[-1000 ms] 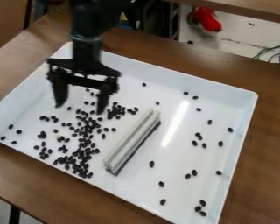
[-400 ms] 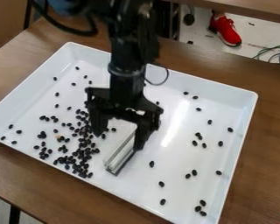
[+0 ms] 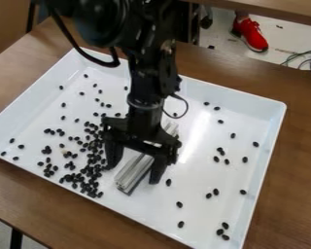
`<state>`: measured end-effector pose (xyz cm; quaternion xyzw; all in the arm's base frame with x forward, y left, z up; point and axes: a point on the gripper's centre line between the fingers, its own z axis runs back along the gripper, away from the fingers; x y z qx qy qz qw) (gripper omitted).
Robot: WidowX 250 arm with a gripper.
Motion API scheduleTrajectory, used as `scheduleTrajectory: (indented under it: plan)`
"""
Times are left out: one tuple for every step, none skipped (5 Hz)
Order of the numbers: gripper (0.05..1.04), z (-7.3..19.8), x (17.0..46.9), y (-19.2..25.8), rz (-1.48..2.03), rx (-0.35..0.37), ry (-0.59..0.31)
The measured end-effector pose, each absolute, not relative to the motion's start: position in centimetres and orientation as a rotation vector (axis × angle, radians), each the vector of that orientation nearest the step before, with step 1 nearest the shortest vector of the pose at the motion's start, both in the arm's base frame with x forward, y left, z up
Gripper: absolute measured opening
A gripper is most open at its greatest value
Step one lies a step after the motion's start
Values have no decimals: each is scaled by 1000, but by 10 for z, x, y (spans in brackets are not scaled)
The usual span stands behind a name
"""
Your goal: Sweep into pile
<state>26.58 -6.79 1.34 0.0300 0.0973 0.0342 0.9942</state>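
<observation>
Near frame's center, tool [image 3: 134,173] spread wide, fingers either side of slotted rail [image 3: 128,179]. Black beans [image 3: 99,194] clustered lower left of frame, others scattered across white tray [image 3: 273,114].

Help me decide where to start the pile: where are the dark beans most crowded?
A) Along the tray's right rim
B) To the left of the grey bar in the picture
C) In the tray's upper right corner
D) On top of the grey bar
B: the dark beans cluster thickly left of the grey bar, with only scattered ones to its right.
</observation>
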Motion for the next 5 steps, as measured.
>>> scheduleTrajectory:
  plan:
    - [870, 2, 270, -67, 21, 16, 129]
    - [547, -3, 271, -70, -8, 12, 87]
    - [365, -4, 270, -71, -6, 10, 88]
    - [364, -3, 270, -72, -4, 40, 80]
    - [364, 17, 260, -83, -21, 29, 55]
